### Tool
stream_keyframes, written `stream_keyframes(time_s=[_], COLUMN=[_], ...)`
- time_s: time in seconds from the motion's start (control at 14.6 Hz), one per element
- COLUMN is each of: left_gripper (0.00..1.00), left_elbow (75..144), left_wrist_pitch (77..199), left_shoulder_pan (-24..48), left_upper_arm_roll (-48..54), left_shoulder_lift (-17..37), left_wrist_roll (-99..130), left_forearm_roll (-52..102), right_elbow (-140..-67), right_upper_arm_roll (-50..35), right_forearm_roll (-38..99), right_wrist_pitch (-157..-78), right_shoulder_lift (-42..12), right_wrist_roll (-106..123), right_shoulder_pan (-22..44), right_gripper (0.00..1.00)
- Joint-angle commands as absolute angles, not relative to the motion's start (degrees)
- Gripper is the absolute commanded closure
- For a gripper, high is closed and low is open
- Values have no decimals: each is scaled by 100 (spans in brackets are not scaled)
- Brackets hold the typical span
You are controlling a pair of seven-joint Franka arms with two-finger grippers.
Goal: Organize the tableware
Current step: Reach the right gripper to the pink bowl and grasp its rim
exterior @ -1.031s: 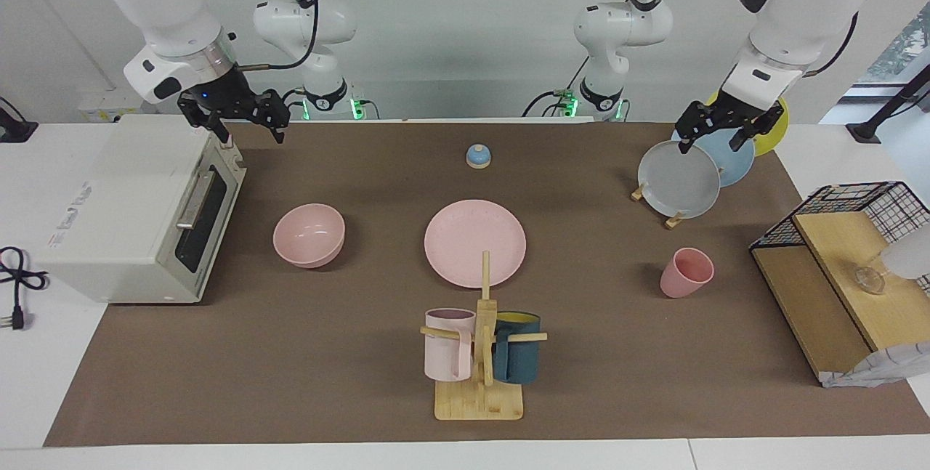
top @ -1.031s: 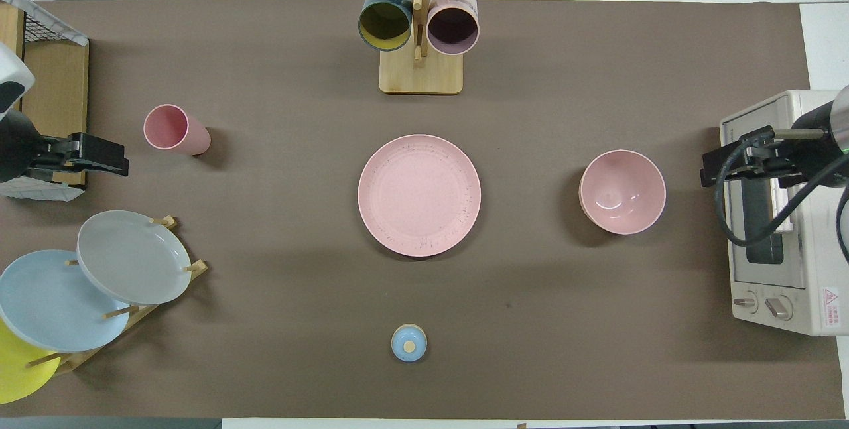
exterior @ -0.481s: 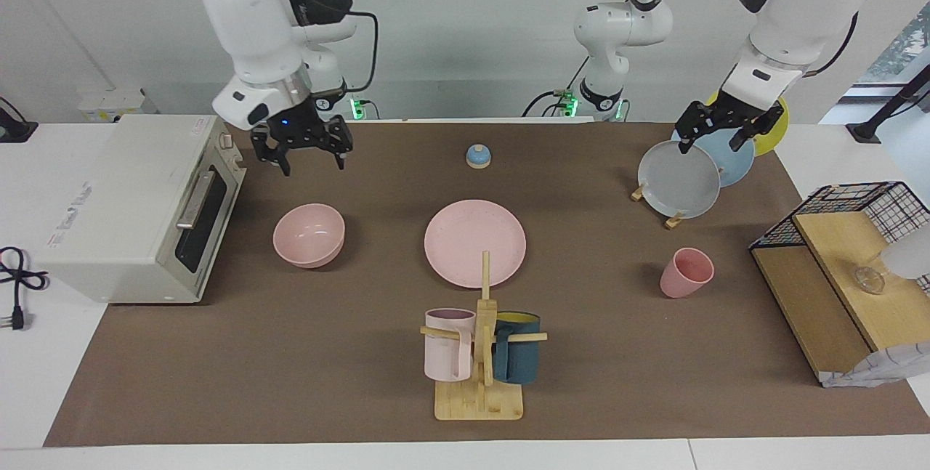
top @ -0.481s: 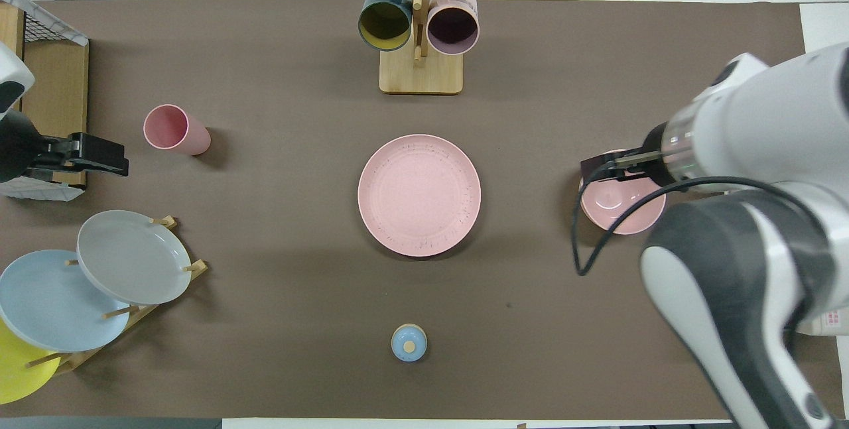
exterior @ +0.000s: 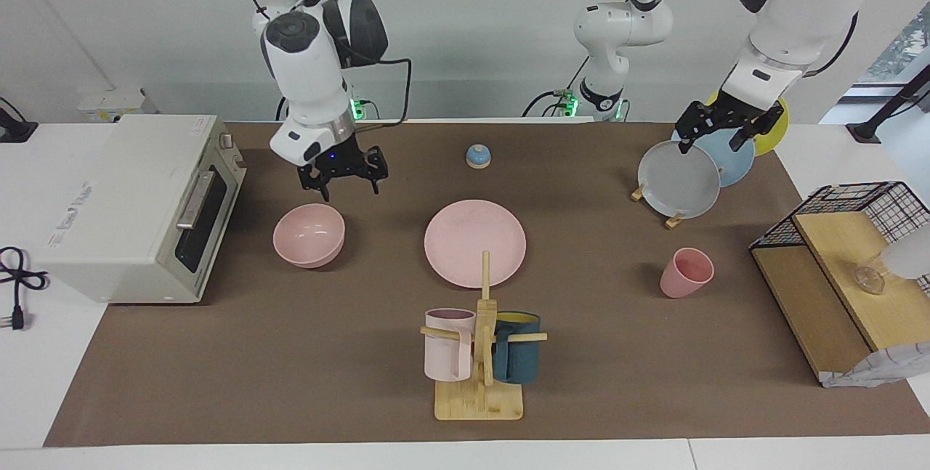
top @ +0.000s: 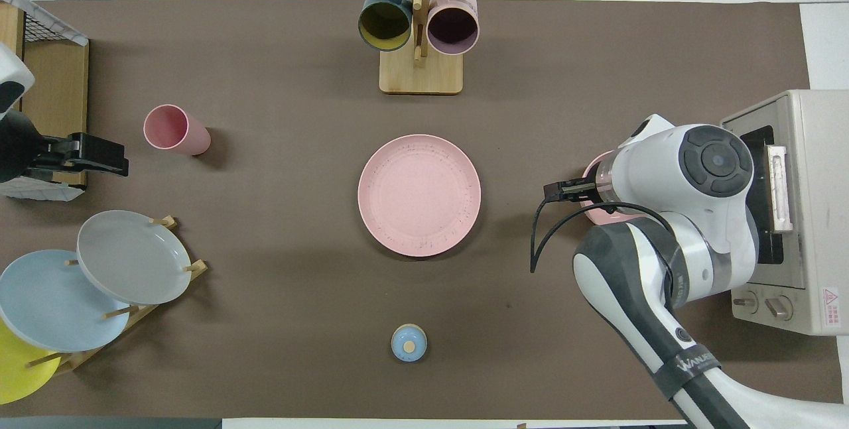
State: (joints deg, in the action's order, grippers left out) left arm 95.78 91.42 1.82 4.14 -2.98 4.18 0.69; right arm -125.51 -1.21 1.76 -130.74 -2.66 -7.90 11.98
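The right gripper point(exterior: 340, 178), jaws spread and holding nothing, hangs above the plate-side rim of the pink bowl point(exterior: 309, 235), which sits mouth up on the tabletop point(exterior: 290, 354) in front of the toaster oven point(exterior: 138, 205). The left gripper point(exterior: 719, 128) waits high up to the side of the grey plate point(exterior: 679, 179) in the rack, jaws parted and empty. The pink plate point(exterior: 475, 242) lies flat at mid-table. Farther out, toward the left arm's end, the pink cup point(exterior: 686, 273) stands mouth up, its long axis vertical.
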Motion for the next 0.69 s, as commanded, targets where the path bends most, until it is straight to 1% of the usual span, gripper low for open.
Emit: stream_keyframes(time_s=[0.0,0.21,0.34,0.41,0.55,0.62], left_gripper=[0,0,0,0,0,0], left_elbow=[9642,9642,9642,9650,9650,9650], left_wrist_pitch=[9132,9132,9132,9132,9132,9141], left_shoulder_pan=[211,202,211,211,202,202], left_upper_arm_roll=[404,404,404,404,404,404], left_shoulder_lift=[-369,-378,-378,-378,-378,-378], left_wrist_roll=[457,439,448,448,440,439], left_forearm_roll=[-26,-26,-26,-26,-26,-26], right_elbow=[-12972,-13025,-13025,-13017,-13025,-13017], right_upper_arm_roll=[-167,-167,-158,-158,-158,-158], right_forearm_roll=[193,193,185,185,176,176], right_wrist_pitch=[-13342,-13403,-13421,-13421,-13421,-13412], right_shoulder_lift=[-114,-193,-263,-281,-299,-299], right_wrist_roll=[-686,-686,-686,-642,-598,-580], right_shoulder_pan=[1099,1134,1125,1108,1099,1107], right_gripper=[9,51,64,68,68,72])
